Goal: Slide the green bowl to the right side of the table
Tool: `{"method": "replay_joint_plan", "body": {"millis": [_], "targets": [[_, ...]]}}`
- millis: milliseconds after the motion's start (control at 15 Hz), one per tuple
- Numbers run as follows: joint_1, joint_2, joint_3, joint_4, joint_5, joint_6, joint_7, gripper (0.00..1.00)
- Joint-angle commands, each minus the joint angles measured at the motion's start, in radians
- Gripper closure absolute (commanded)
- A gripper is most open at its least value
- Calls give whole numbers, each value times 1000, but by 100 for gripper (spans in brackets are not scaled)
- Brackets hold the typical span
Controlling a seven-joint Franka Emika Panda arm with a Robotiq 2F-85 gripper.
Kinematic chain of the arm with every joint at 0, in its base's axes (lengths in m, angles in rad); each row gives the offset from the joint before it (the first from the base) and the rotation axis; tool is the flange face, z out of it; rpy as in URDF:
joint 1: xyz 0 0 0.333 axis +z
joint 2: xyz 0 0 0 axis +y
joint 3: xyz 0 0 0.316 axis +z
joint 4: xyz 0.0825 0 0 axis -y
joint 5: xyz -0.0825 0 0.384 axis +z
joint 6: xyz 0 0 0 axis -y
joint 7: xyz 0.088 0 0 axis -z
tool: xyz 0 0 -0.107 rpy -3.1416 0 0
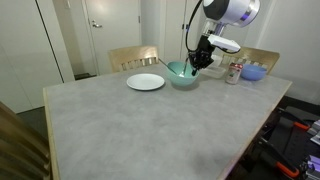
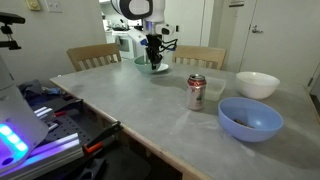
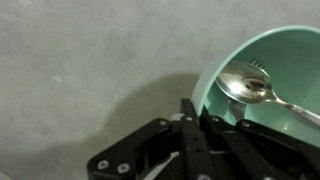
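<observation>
The mint-green bowl (image 1: 182,76) stands at the far side of the grey table (image 1: 140,130), next to a white plate. It also shows in the other exterior view (image 2: 153,66) and fills the right of the wrist view (image 3: 285,55). A metal spoon (image 3: 250,88) lies inside it. My gripper (image 1: 197,63) grips the bowl's rim. In the wrist view the fingers (image 3: 200,118) are closed over the rim, one outside and one inside the bowl. It also shows in an exterior view (image 2: 153,55).
A white plate (image 1: 145,82) lies beside the bowl. A soda can (image 2: 196,92), a blue bowl (image 2: 250,119) and a small white bowl (image 2: 257,84) stand toward one end of the table. Wooden chairs (image 1: 133,57) stand behind the far edge.
</observation>
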State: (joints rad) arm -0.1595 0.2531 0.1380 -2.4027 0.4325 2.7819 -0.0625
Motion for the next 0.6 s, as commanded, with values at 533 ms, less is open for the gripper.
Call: {"method": "replay_joint_plan", "body": {"millis": [533], "targets": [[35,196,-142,228,-93,4,183,99]]}}
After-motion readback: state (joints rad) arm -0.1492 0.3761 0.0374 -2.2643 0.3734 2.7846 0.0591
